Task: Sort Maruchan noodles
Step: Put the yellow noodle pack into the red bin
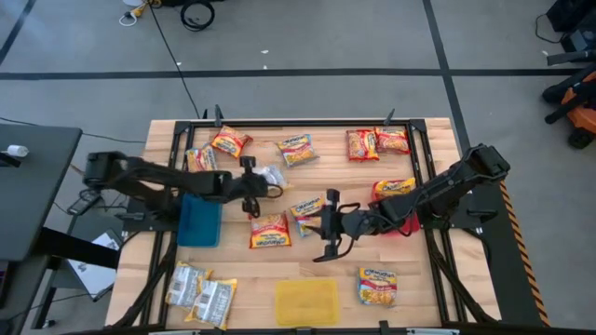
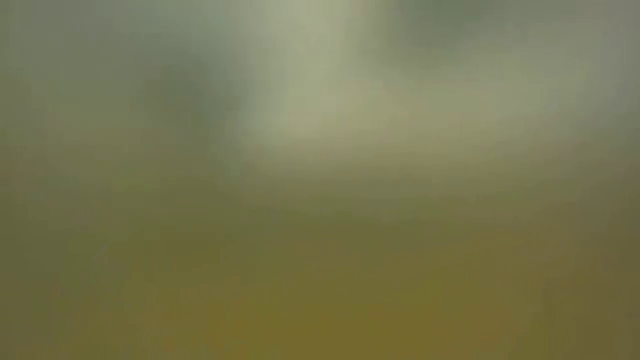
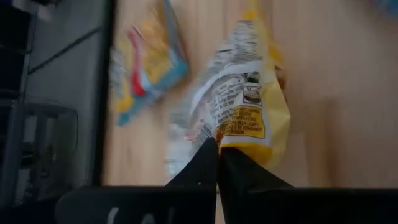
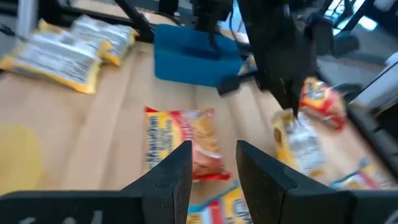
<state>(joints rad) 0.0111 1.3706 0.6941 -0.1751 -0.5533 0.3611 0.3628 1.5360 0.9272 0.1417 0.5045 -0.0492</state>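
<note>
Ramen packets lie scattered over a wooden table (image 1: pixel 307 270), flat crinkled plastic rectangles printed in red-orange, yellow-orange and silver-white. The left gripper (image 1: pixel 264 191), reaching in over the blue tray (image 1: pixel 198 221), has its fingers pinched shut on one end of a silver packet (image 1: pixel 272 176) with yellow edges; the left wrist view shows that packet (image 3: pixel 239 106) crumpled and standing up from the closed fingertips, its printed back facing the camera. Another packet with blue, red and yellow print (image 3: pixel 146 59) lies flat on the wood just beyond it. The right gripper (image 1: pixel 329 226) hovers near the table's middle with its fingers parted and nothing between them; a red-orange packet (image 1: pixel 270 231) lies just ahead of it on the left arm's side, seen between the fingers in the right wrist view (image 4: pixel 183 149), and a blue-trimmed packet (image 1: pixel 305 210) sits right beside the gripper. Further packets rest along the far edge, two silver ones lie at the near left corner beside a yellow tray (image 1: pixel 306 301), and one orange packet (image 1: pixel 377 285) lies to that tray's right. A red tray (image 1: pixel 402 223) is partly hidden under the right arm. The low view shows only blur.
</note>
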